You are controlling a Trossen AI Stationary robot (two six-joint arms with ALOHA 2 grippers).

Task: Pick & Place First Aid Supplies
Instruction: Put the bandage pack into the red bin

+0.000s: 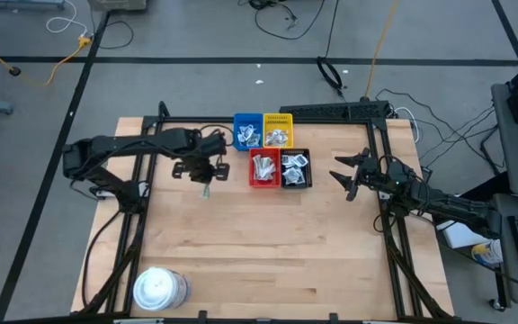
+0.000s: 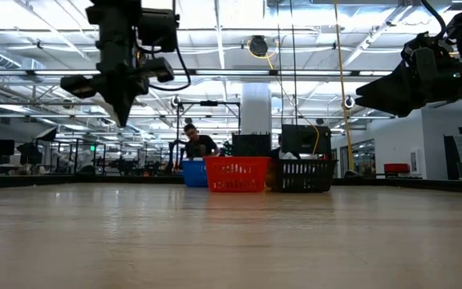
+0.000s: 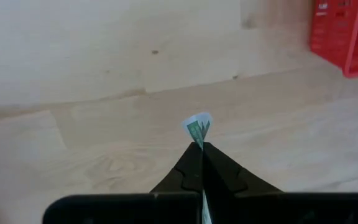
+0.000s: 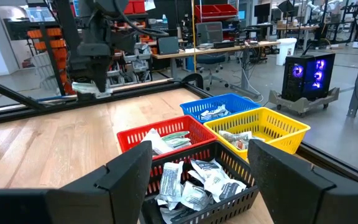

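Surface: a pale wooden surface [image 1: 259, 243] in a dark frame, standing on a grey floor [image 1: 196, 36] crossed by cables and dark tape lines.
Trays: four small trays sit together at the far middle of the surface: blue tray [image 1: 247, 131] and yellow tray [image 1: 278, 130] behind, red tray [image 1: 264, 168] and black tray [image 1: 296, 168] in front. All hold wrapped packets [image 4: 197, 180].
Tub: a round white tub [image 1: 158, 289] stands at the near left corner.
Left gripper: the left gripper [image 1: 204, 177] hangs above the surface just left of the red tray, clenched on a thin packet [image 3: 197, 129], white with green print; what sort of packet it is, the wrist view is probably too tight to tell.
Right gripper: the right gripper [image 1: 345, 175] hovers right of the black tray, fingers spread, nothing between them.
Room: a large workshop hall with ceiling lights, desks, shelving and a lit computer case [image 4: 308, 74]; a person [image 2: 197, 144] sits far behind the trays.
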